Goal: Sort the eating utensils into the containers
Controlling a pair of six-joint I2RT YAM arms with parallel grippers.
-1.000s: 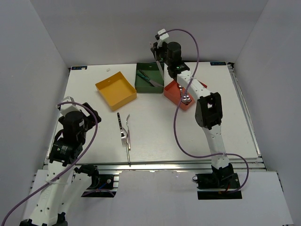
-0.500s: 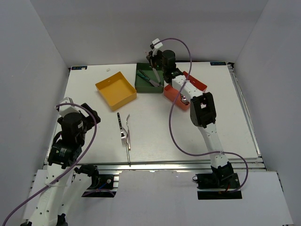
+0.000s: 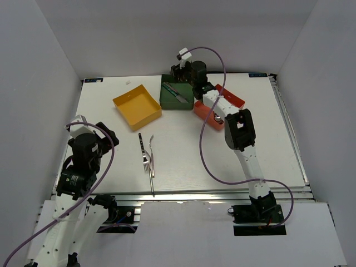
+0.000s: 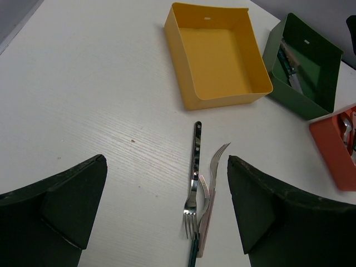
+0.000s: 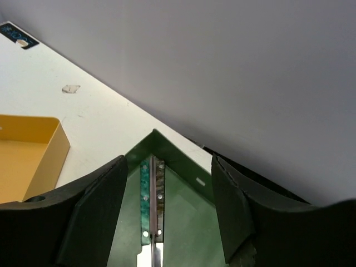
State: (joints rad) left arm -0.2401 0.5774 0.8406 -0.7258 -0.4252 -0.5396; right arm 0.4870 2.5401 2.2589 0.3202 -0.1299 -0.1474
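Observation:
Two knives, one with a teal handle [image 5: 145, 196] and one with a dark handle [image 5: 160, 192], lie side by side in the dark green tray [image 5: 183, 214]. My right gripper [image 5: 167, 214] hangs open just above them at the tray's back corner [image 3: 172, 84], its fingers [image 5: 94, 219] well clear of both handles. Three forks [image 4: 196, 186] lie bunched on the table, one pink-handled [image 4: 207, 219] and one teal-handled [image 4: 192, 255]. My left gripper [image 4: 167, 208] stands open above and short of them, holding nothing. The yellow tray [image 4: 222, 97] has nothing in it.
The red-orange tray [image 3: 207, 118] sits right of the green tray [image 3: 167, 103] and holds silver utensils [image 4: 347, 125]. The yellow tray [image 3: 129, 117] stands to the left. The forks [image 3: 147, 157] lie mid-table in front of the trays. Grey walls close in the table.
My right gripper came down over the green tray's back corner and opened its jaws; a knife now lies in the tray. The left arm stayed still.

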